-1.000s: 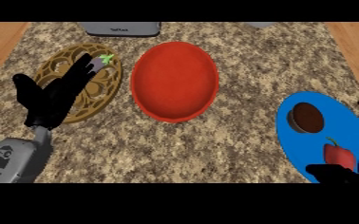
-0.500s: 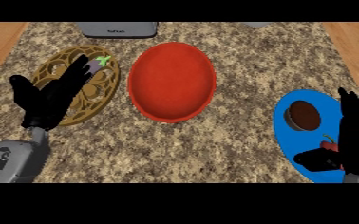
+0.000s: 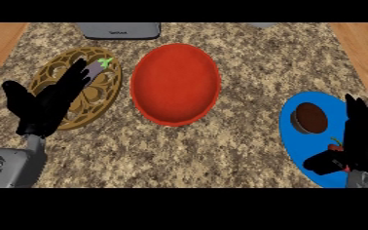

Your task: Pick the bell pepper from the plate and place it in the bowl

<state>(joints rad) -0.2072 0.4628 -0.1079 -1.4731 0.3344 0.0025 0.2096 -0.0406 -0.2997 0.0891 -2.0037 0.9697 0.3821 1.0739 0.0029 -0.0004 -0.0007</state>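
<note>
The red bell pepper (image 3: 335,148) lies on the blue plate (image 3: 289,135) at the right; only a sliver of red and its stem show. My right hand (image 3: 353,143) lies over it with the fingers stretched up along the plate's right side and the thumb out to the left, so the hand is open. The red bowl (image 3: 174,84) stands in the middle of the counter with nothing in it. At the left, my left hand (image 3: 46,108) rests open over a carved wooden plate (image 3: 60,67).
A brown round item (image 3: 311,117) sits on the blue plate above the pepper. A small purple eggplant (image 3: 97,67) lies on the wooden plate by my left fingertips. A grey appliance (image 3: 119,29) stands at the back edge. Wooden counter edges show at both sides.
My right hand has come up from the lower right edge over the blue plate and now covers most of the pepper. The left hand has barely shifted.
</note>
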